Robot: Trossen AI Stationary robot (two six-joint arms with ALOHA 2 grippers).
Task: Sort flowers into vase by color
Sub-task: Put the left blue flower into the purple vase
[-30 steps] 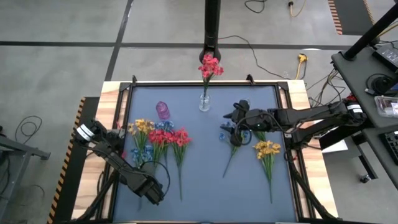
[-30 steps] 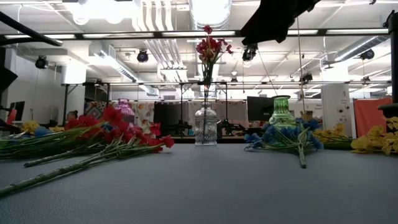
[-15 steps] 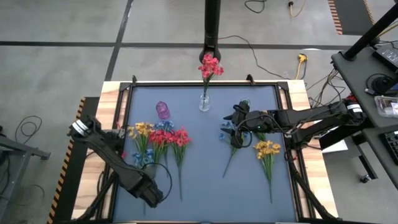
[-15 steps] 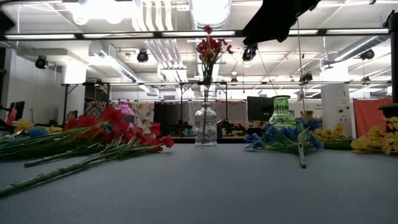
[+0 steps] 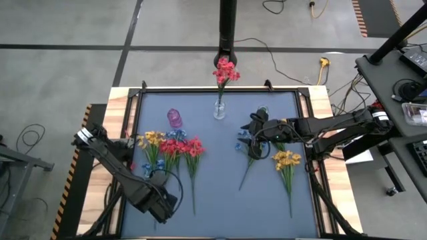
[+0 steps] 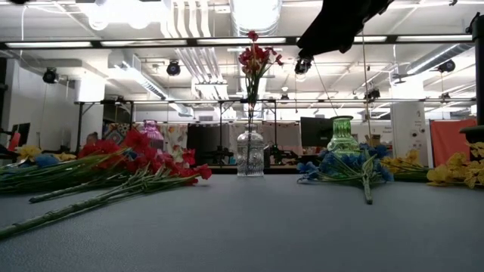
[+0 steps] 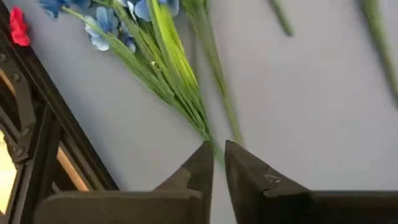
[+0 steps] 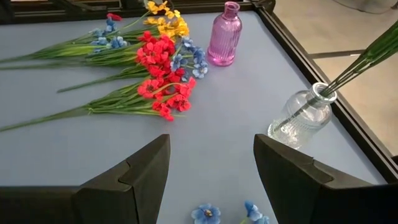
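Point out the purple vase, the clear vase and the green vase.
purple vase (image 8: 224, 38): right wrist view, ribbed body.
clear vase (image 6: 250, 153): low view, glass belly.
green vase (image 6: 342, 137): low view, upper body.

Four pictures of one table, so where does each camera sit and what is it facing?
High: overhead, straight down; both arms, left gripper, right gripper.
Low: table height, facing the room; one dark arm at the top.
Left wrist: on the left arm, over blue flowers; shut fingers.
Right wrist: facing the purple vase; open fingers.
Shared: clear vase, also in the right wrist view.
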